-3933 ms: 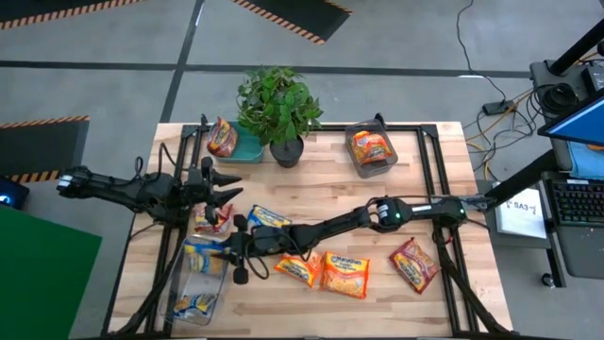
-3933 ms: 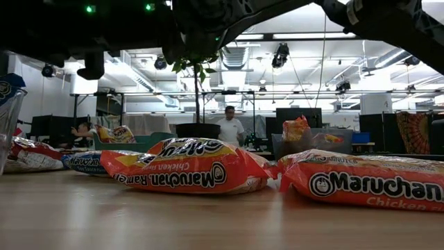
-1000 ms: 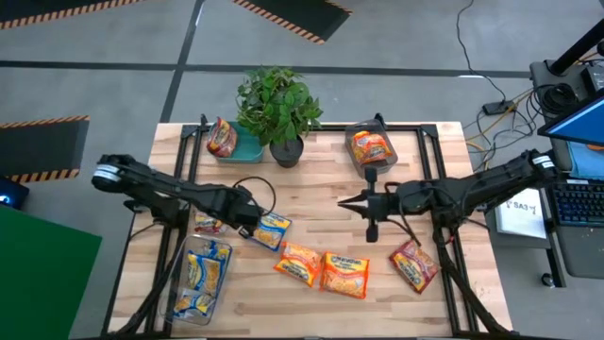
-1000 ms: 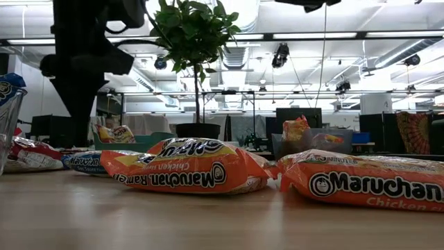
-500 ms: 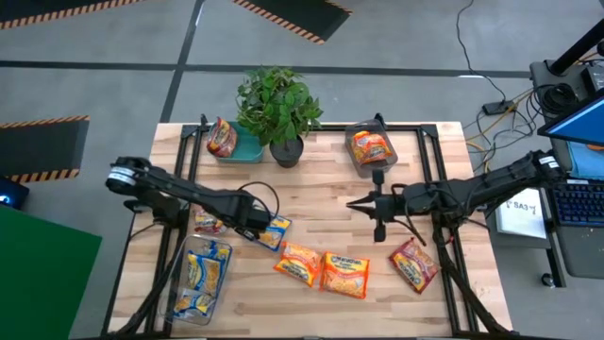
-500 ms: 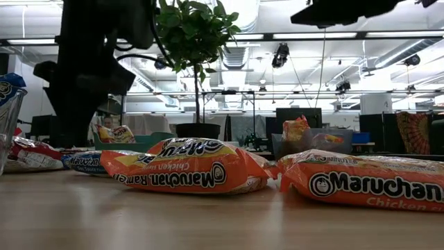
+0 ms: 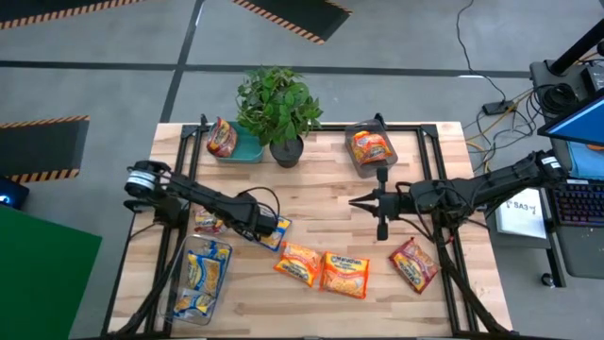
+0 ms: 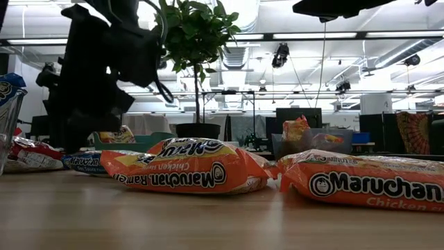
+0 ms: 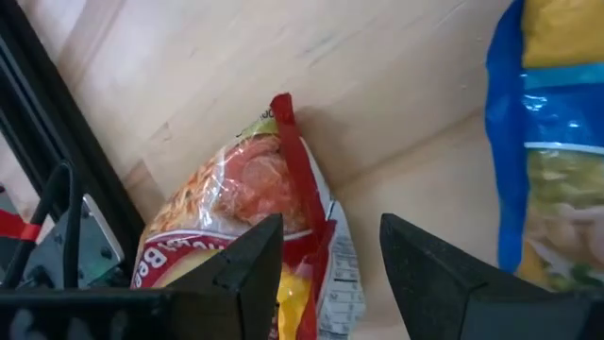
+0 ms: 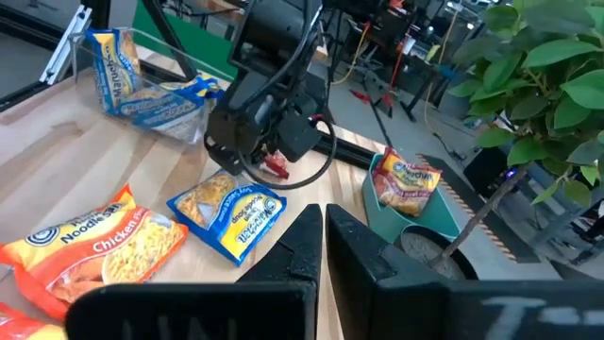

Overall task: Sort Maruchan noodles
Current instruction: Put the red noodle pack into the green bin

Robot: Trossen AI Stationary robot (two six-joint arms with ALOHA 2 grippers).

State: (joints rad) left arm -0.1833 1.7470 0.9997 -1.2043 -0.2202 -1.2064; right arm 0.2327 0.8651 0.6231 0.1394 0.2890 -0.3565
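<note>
High view over my sorting table, midway through the Maruchan job as I judge it: my left gripper (image 7: 267, 227) hangs low between a red packet (image 7: 208, 224) near the table's left rail and a blue-and-yellow packet (image 7: 275, 230), its fingers (image 9: 253, 269) standing apart and closed on nothing; the left wrist view shows that red packet (image 9: 250, 222) lying just ahead of the fingertips, with the blue one (image 9: 552, 142) off to one side. My right gripper (image 7: 379, 204) waits over the middle of the table, fingers pressed together and empty.

What looks done: blue-and-yellow packets lie in a clear bin (image 7: 177, 283) at the near left corner, an orange packet sits in a clear bin (image 7: 359, 126) at the far edge right of the potted plant (image 7: 276, 107), and a red packet stands in a green tray (image 7: 247, 151) to the plant's left.

What looks left: five packets are loose on the wood. Besides the two by my left gripper, two orange packets (image 7: 323, 270) lie side by side near the front edge, and another red packet (image 7: 414, 264) rests near the front right. I read the red one by the left rail as my next pick, though nothing is held yet.
</note>
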